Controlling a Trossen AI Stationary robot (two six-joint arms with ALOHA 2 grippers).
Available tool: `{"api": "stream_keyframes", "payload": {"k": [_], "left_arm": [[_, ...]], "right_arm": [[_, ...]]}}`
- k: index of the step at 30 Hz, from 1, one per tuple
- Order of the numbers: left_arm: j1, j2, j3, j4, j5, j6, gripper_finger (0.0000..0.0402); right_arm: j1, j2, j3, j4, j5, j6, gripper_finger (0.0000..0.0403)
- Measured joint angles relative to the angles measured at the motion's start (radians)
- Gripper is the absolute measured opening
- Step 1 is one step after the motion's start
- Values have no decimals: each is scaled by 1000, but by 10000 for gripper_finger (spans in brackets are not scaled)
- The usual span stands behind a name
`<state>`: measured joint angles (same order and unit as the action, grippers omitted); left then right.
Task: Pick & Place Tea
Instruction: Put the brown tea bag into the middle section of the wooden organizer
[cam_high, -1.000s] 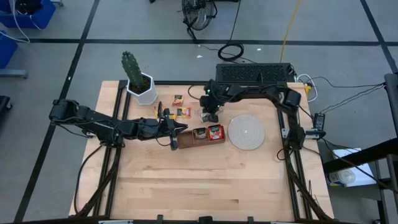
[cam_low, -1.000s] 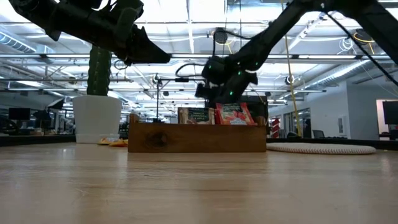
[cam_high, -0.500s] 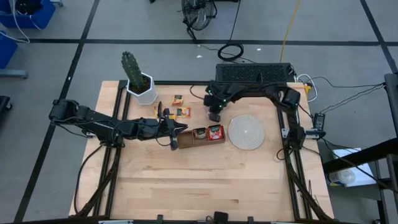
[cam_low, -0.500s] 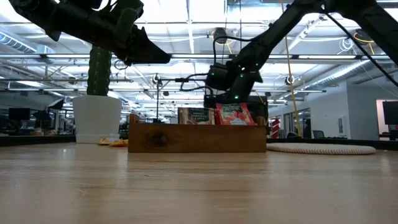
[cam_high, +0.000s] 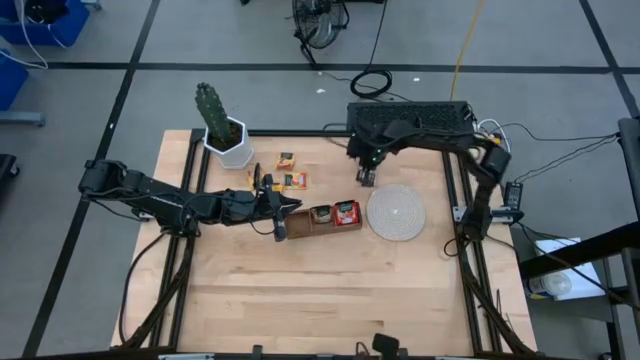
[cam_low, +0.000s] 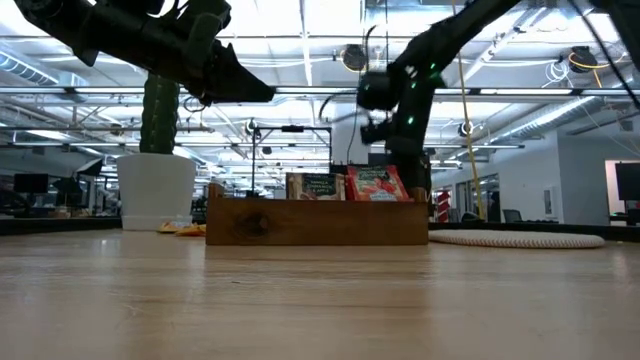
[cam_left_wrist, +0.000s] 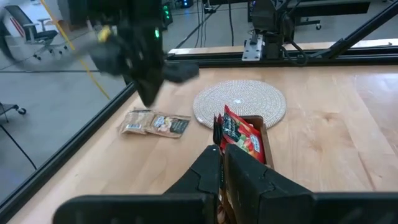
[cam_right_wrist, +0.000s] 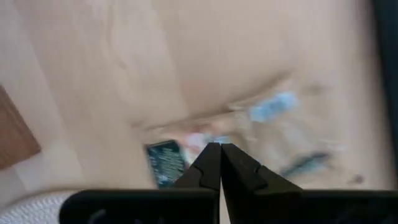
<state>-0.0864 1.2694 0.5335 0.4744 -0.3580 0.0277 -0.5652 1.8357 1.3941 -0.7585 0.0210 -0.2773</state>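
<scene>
Two tan tea sachets lie flat on the table beyond the wooden tray. My right gripper hangs shut above them, pointing steeply down; the right wrist view looks past its shut fingers onto them, and nothing shows between the fingers. A red sachet and a dark green one stand on edge in the tray. At least three yellow-orange sachets lie on the table behind it. My left gripper is shut over the tray's left end.
A round whitish woven disc lies right of the tray. A cactus in a white pot stands at the far left, and a black box sits at the far edge. The near half of the table is bare wood.
My right gripper has risen from the table just behind the tray and swung toward the table's right and far edges. It has tipped to point more steeply down and stays shut. The sachets lie where they were.
</scene>
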Motion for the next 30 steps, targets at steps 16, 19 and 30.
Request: {"api": "stream_keyframes", "payload": {"k": [16, 19, 30], "left_arm": [[0, 0, 0, -29, 0, 3, 31], [0, 0, 0, -27, 0, 3, 31], [0, 0, 0, 0, 0, -5, 31]], "right_arm": [[-58, -265, -439, 352, -177, 2, 101], [-16, -249, -455, 431, -110, -1, 177], [15, -10, -414, 529, -11, -139, 267]]}}
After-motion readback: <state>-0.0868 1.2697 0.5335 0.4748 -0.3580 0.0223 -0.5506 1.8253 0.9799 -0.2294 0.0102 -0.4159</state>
